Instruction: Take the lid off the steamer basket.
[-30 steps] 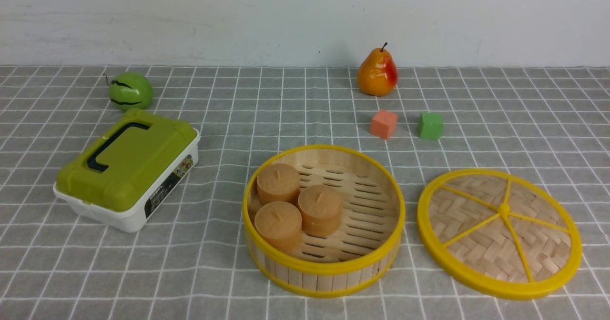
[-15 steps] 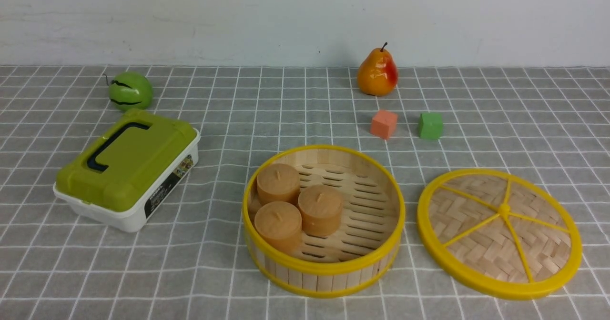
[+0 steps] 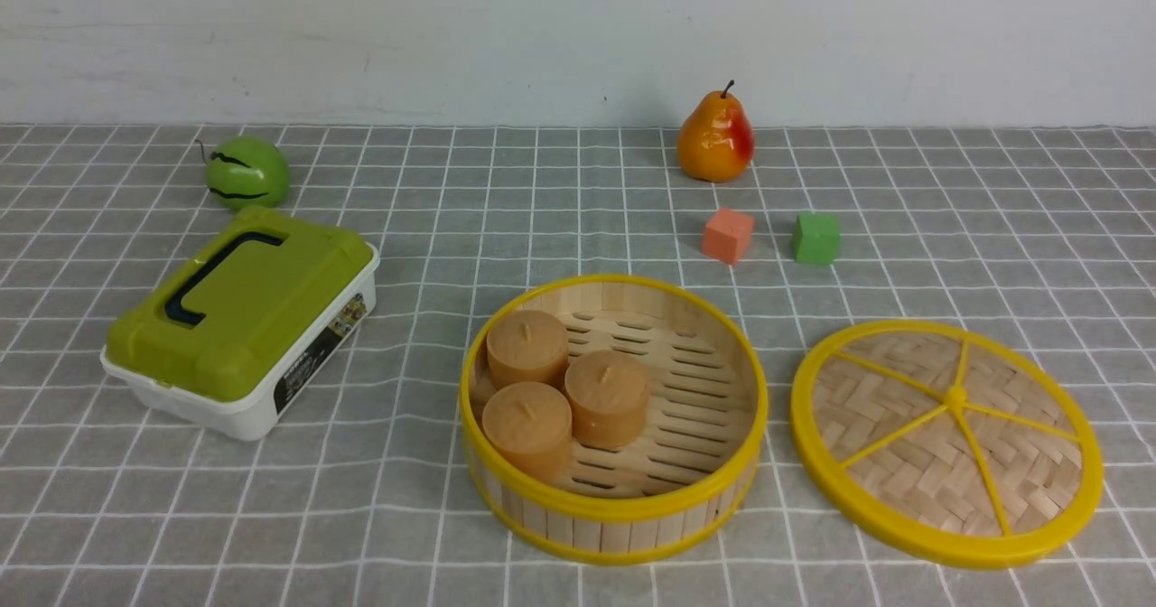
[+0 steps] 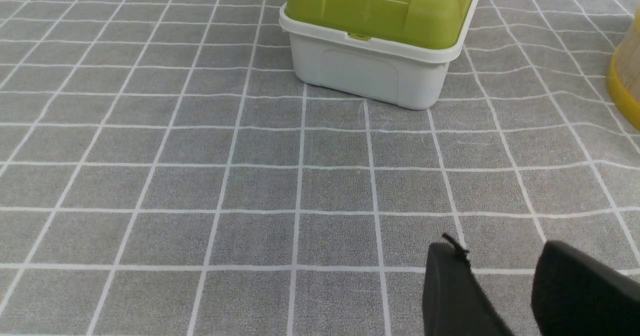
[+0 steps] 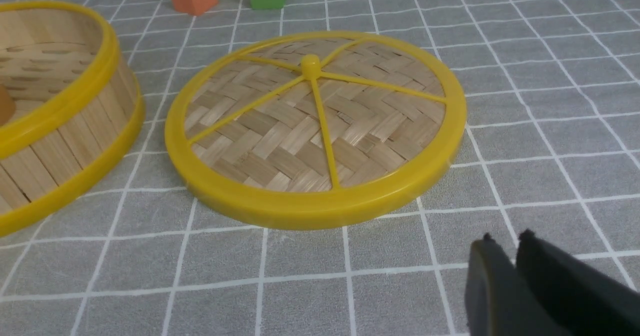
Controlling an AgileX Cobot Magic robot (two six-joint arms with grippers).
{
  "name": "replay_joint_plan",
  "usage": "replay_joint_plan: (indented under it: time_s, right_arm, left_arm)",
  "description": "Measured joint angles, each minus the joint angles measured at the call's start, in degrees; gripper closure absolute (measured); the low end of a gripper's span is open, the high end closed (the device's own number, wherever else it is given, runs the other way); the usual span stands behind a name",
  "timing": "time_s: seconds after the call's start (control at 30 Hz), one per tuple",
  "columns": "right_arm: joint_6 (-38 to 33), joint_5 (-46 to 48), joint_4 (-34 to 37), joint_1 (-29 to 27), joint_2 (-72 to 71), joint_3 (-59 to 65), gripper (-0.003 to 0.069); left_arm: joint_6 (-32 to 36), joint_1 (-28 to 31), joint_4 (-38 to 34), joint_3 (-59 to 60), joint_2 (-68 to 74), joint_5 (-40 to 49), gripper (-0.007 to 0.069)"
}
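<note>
The steamer basket (image 3: 686, 490) stands open at the front middle of the table, with three tan round buns (image 3: 607, 397) inside. The lid (image 3: 912, 462) lies flat on the cloth to its right, apart from it. The right wrist view shows the lid (image 5: 280, 146) and part of the basket (image 5: 60, 141). My right gripper (image 5: 505, 240) is shut and empty, low over the cloth on the near side of the lid. My left gripper (image 4: 500, 251) is open and empty over bare cloth. Neither gripper shows in the front view.
A white box with a green lid (image 3: 244, 318) sits at the left, also in the left wrist view (image 4: 380, 21). A green striped fruit (image 3: 246, 172) lies behind it. A pear (image 3: 715, 137), an orange cube (image 3: 727, 235) and a green cube (image 3: 815, 238) stand at the back right.
</note>
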Motion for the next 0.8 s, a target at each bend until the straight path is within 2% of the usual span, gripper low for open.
replay_joint_plan:
  time_s: [0.8]
  right_arm:
    - [0.0,0.0,0.0,0.0,0.0,0.0,0.0568]
  left_arm:
    - [0.0,0.0,0.0,0.0,0.0,0.0,0.0386]
